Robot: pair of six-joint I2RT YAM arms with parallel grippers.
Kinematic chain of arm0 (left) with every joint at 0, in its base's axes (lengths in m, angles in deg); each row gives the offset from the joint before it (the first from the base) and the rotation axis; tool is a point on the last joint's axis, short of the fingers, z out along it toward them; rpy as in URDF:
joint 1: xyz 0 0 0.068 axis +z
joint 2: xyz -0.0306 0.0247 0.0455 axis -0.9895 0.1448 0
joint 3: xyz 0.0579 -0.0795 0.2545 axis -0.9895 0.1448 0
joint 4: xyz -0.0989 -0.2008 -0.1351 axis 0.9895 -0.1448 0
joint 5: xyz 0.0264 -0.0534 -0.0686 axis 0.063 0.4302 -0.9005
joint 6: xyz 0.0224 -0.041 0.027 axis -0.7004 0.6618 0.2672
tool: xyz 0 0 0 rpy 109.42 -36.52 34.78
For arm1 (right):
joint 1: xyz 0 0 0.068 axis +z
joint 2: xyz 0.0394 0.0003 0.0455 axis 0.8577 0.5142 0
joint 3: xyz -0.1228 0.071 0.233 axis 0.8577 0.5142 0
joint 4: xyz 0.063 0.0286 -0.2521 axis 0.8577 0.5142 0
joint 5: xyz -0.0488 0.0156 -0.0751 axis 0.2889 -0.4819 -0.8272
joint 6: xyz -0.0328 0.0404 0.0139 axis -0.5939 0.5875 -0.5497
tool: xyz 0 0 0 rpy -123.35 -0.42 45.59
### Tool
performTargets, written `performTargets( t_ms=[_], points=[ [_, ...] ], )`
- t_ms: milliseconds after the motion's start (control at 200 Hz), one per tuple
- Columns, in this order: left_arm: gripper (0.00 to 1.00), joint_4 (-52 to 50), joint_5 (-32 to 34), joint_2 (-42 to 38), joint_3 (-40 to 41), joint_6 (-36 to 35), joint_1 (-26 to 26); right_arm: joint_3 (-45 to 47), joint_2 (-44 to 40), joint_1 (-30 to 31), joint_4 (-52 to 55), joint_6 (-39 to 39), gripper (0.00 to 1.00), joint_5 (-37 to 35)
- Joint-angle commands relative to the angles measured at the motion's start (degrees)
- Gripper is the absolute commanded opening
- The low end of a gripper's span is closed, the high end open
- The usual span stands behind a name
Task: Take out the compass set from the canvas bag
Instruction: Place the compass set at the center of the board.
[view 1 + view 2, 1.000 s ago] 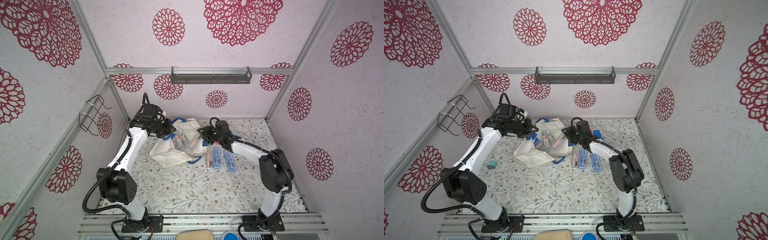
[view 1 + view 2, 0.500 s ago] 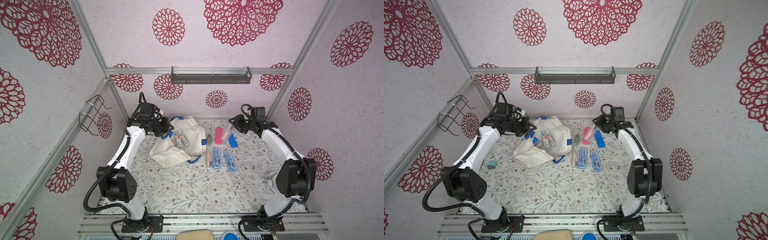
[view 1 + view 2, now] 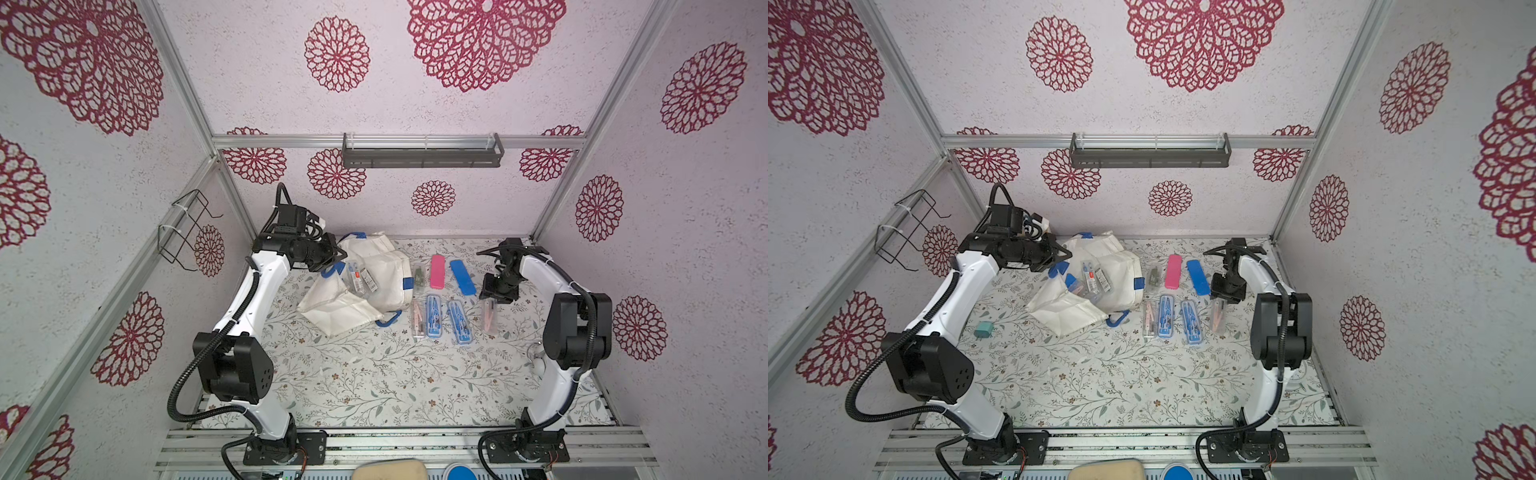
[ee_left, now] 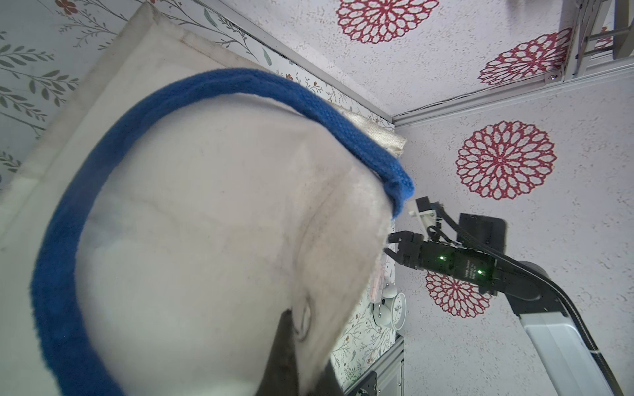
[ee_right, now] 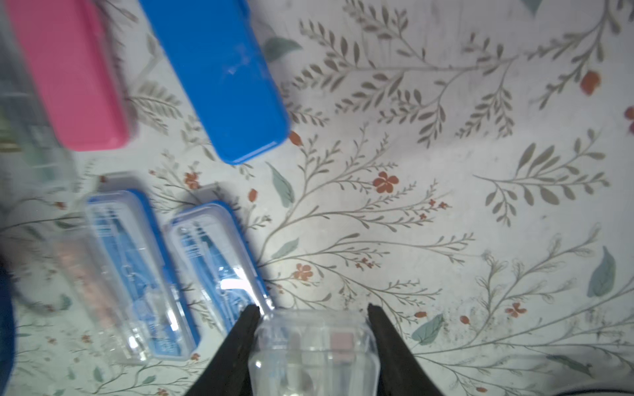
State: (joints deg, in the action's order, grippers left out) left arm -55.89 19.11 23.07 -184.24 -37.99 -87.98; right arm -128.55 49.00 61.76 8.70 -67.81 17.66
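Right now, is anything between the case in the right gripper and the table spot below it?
Nothing visible. The right gripper holds the clear case over bare table; the nearest blue-lined case lies beside that spot, not under it.

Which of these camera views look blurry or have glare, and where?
Right wrist view: the blue-based case is smeared, with a white glare patch; the clear case in the right gripper and the table look sharper. Left wrist view: the canvas bag looms close and soft. Both top views: even light, sharp.
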Motion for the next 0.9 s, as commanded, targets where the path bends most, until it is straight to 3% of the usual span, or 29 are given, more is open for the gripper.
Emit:
performTargets(
  t_ms=[0, 370, 600, 730, 895],
  points=[
    [0.0, 2.93, -3.24, -0.23, -1.64, -1.03, 0.26, 0.71, 0.51, 0.93, 1.17, -2.78, 0.14, -5.31],
    [0.0, 2.95, -3.26, -1.77, 0.01, -0.09, -0.17, 4.46, 2.95, 5.16, -4.87, -0.14, 0.23, -11.3],
    [0.0, 2.83, -2.65, -2.53, 0.9, 0.43, -1.38, 4.88, -0.42, 5.13, -5.99, 0.66, 0.56, -10.7],
    [0.0, 2.85, -2.45, -2.7, 0.99, 0.64, -2.02, 3.19, -3.6, 5.16, -5.07, 1.96, 0.66, -9.91],
    [0.0, 2.83, -2.36, -2.74, 0.64, 1.21, -3.11, -0.9, -9.08, 6.61, -4.66, 6.45, 0.59, -5.51]
  ],
)
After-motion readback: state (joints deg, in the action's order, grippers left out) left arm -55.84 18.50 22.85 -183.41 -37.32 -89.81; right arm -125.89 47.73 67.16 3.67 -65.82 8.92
